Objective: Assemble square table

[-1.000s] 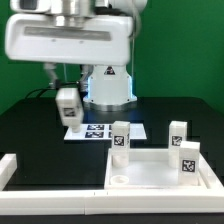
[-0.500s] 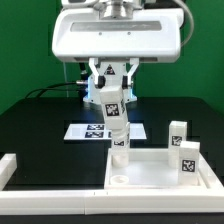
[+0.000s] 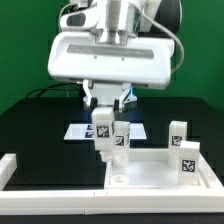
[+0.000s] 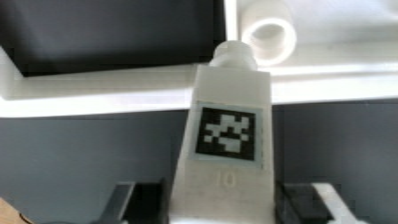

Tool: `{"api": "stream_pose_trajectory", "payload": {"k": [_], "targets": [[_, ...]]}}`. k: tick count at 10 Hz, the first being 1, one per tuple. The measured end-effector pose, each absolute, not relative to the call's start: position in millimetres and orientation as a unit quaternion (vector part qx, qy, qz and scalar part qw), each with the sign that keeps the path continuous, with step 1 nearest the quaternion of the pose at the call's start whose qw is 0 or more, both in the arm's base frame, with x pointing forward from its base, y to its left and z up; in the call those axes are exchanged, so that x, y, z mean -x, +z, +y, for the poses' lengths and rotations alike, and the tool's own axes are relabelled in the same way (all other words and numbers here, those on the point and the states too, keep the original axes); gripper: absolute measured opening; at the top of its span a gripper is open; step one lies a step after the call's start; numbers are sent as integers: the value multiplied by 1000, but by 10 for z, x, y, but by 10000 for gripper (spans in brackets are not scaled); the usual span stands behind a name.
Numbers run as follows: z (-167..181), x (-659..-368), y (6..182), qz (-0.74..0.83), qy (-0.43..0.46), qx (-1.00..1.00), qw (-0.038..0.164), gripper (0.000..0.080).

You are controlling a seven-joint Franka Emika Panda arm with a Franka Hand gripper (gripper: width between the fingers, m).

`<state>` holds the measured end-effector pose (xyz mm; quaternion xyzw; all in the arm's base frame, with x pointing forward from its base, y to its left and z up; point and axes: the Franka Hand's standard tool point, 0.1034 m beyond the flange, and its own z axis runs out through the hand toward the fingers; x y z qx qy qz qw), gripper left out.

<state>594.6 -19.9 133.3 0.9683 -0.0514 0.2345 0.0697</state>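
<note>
Exterior view, landmark: white plastic square tabletop panel [image 3: 160,168] with raised edges, lying on the black surface [image 3: 35,130] at the front.
Exterior view, pincer: the pincer [image 3: 102,128] hangs over the panel's corner on the exterior view's left, pinching a small white tagged stubby leg [image 3: 103,137] upright.
Exterior view, other legs: one leg [image 3: 121,136] stands at the panel's far edge just beside the held one; two more, [image 3: 179,132] and [image 3: 187,160], stand toward the panel's right side in this view.
Exterior view, marker board: the marker board [image 3: 84,131] lies behind the panel.
Exterior view, change: half a second ago the held leg hung higher and nearer the other leg; now it is lower, closer to the corner.
Wrist view, leg: the held leg [image 4: 228,125] runs out from between two dark fingers [image 4: 128,198], tip aimed at a round corner socket [image 4: 269,38].
Handling: I judge it light, rigid and smooth; grip the flat sides near the top, leaving the tip free.
</note>
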Motion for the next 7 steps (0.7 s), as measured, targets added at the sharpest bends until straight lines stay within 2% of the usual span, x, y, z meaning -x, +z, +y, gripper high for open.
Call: {"api": "stream_pose_trajectory", "payload": {"k": [1, 2, 4, 6, 7], "targets": [[-189, -5945, 1254, -44, 230, -969, 79, 284], [-187, -5946, 1259, -40, 230, -969, 80, 284], [-164, -5953, 1266, -38, 232, -969, 79, 284], [10, -6006, 1327, -28, 258, -963, 71, 284], [78, -6029, 1300, -22, 275, -958, 72, 284]]}}
